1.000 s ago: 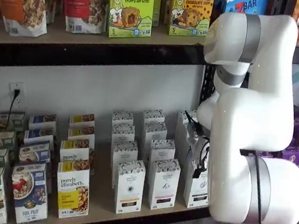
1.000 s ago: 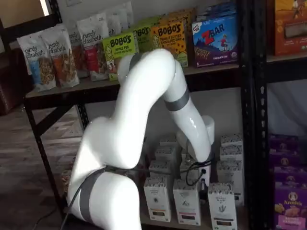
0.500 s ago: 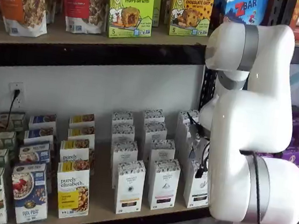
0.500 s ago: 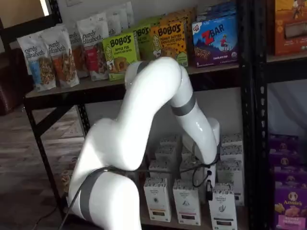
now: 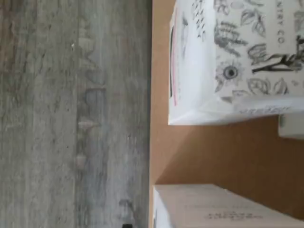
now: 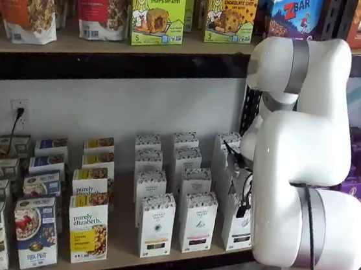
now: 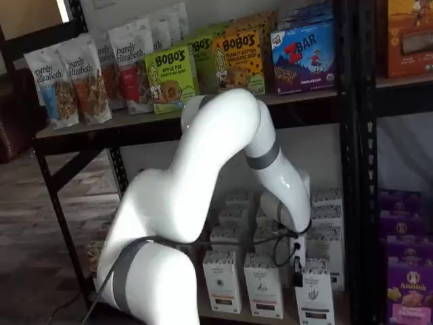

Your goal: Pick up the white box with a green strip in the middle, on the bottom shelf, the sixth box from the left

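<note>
The white box (image 6: 237, 230) stands at the front right of the bottom shelf (image 6: 123, 236), partly hidden by my arm. In a shelf view it (image 7: 313, 295) is the front right carton. My gripper (image 7: 295, 265) hangs low beside that box. It also shows in a shelf view (image 6: 241, 206), with a cable beside it. Only dark bits of the fingers show, so I cannot tell if they are open. The wrist view shows a speckled carton top (image 5: 237, 57) on the tan board (image 5: 213, 152), near its front edge.
Several alike white cartons (image 6: 197, 221) stand in rows left of and behind the target. "purely elizabeth" boxes (image 6: 88, 229) and colourful boxes (image 6: 35, 232) fill the shelf's left. A black rack post (image 7: 352, 169) stands right. Grey wood floor (image 5: 71, 114) lies below the shelf edge.
My arm has swung right and lower. The gripper has moved a little lower beside the front right white box.
</note>
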